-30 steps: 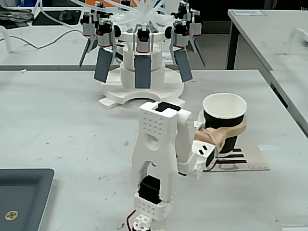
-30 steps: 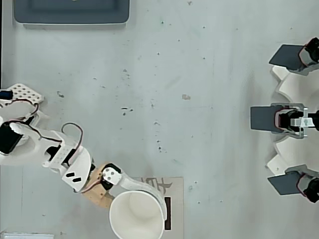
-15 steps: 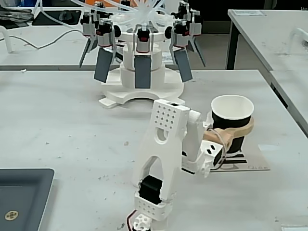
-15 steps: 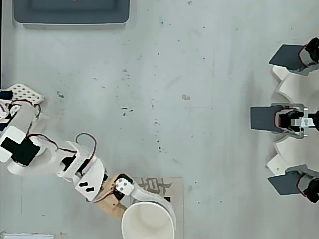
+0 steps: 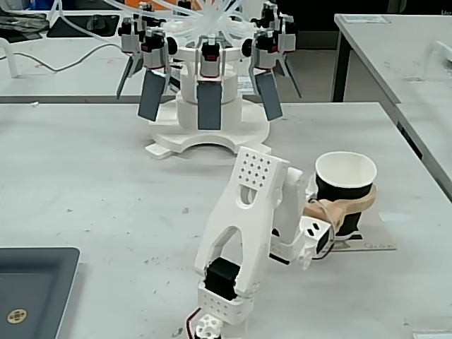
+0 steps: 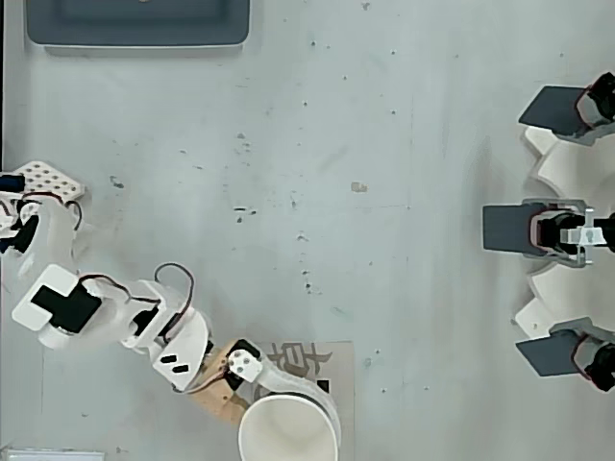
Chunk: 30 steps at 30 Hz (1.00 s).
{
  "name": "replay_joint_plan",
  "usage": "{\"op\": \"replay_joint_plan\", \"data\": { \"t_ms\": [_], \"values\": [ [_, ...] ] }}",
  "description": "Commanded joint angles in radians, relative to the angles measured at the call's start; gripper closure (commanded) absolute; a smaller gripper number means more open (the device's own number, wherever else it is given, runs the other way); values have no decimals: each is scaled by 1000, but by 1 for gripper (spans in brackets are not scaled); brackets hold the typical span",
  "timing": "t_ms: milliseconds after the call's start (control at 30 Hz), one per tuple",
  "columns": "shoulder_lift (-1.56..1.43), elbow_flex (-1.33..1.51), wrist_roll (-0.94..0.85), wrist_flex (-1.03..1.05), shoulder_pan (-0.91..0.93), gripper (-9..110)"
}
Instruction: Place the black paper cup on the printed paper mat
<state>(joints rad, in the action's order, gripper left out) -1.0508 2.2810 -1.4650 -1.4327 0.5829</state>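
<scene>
I judge the job nearly finished. The black paper cup point(image 5: 345, 192) stands upright at the right side of the counter point(image 5: 85, 176) in the fixed view, its base sitting on or just over the printed paper mat point(image 5: 374, 236); from this angle I cannot tell for sure whether the bottom is fully resting on the card or a hair above it. In the overhead view the cup's white mouth point(image 6: 288, 429) covers the near-left part of the mat point(image 6: 338, 379), with the edge of the picture cutting it off, so I can't confirm it is centred.

The gripper point(image 5: 352, 203) is clamped round the cup's waist, its tan fingers point(image 5: 357, 202) wrapping the black wall just under the rim. What I reckon is left: confirm the cup is seated, let go, and back the arm away without tipping it.

As for containers, the cup shows a white, empty inside in both views. The dark grey tray point(image 5: 32, 289) at the near left of the fixed view carries only a small round marked spot near its corner; nothing else shows in it.
</scene>
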Motion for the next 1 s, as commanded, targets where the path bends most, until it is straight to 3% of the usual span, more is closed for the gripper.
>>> {"op": "replay_joint_plan", "data": {
  "t_ms": [0,400,967],
  "values": [
    [-5,-51,15,-29,11,97],
    [32,-60,18,-29,8,91],
    [-25,-29,-34,-21,41,55]
  ]
}}
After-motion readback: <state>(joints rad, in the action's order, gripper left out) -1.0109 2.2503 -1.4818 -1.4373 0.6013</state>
